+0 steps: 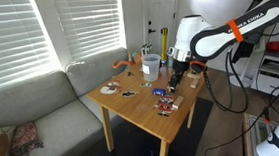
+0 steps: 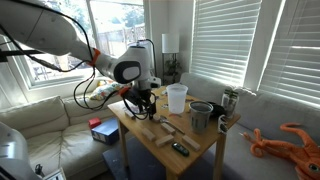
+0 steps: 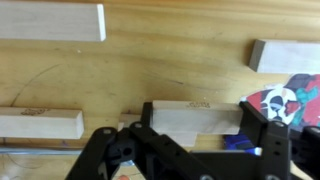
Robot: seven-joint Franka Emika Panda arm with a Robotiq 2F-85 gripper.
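Note:
In the wrist view my gripper (image 3: 197, 125) has its two black fingers against the ends of a pale wooden block (image 3: 197, 115) held just above the wooden table (image 3: 170, 60). The block fills the gap between the fingers, and the gripper is shut on it. Other wooden blocks lie around it: one at the upper left (image 3: 50, 22), one at the upper right (image 3: 285, 55), one at the left (image 3: 40, 123). A round skull-print item (image 3: 283, 100) sits right beside the right finger. In both exterior views the gripper (image 1: 180, 77) (image 2: 142, 103) is just above the tabletop.
On the table (image 1: 142, 106) stand a clear plastic cup (image 1: 150, 65) (image 2: 177, 97) and a metal cup (image 2: 201, 115). An orange plush toy (image 1: 126, 62) (image 2: 295, 140) lies at the window end. A dark remote (image 2: 180, 148) lies near the table edge. A grey couch (image 1: 31, 107) adjoins the table.

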